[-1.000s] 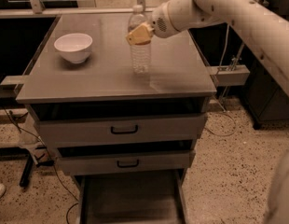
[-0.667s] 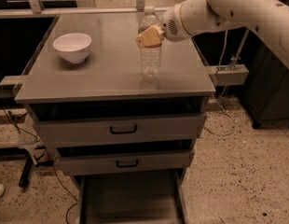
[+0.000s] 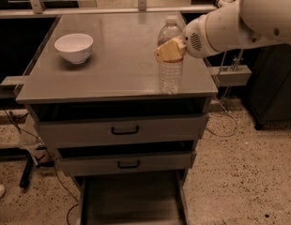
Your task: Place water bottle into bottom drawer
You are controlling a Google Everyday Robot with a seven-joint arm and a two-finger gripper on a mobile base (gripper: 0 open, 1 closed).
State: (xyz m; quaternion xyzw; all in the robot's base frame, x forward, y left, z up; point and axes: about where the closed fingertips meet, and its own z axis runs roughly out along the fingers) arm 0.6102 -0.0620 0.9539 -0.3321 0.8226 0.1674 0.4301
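The water bottle (image 3: 170, 76), clear and ribbed with a white cap, stands upright at the front right of the grey cabinet top (image 3: 117, 69). Its base is at or just above the surface; I cannot tell which. My gripper (image 3: 170, 50) reaches in from the right and is shut on the bottle's upper body. A tan finger (image 3: 164, 53) lies across the front of the bottle. The bottom drawer (image 3: 89, 205) is pulled open below the cabinet and its grey tray looks bare.
A white bowl (image 3: 74, 47) sits at the back left of the cabinet top. Two shallower grey drawers with black handles (image 3: 124, 130) (image 3: 129, 164) sit slightly open above the bottom drawer. Cables and a black stand lie on the speckled floor at the left (image 3: 28, 172).
My gripper has carried the water bottle to the right and toward the front edge of the cabinet top. The bowl and the drawers have not moved.
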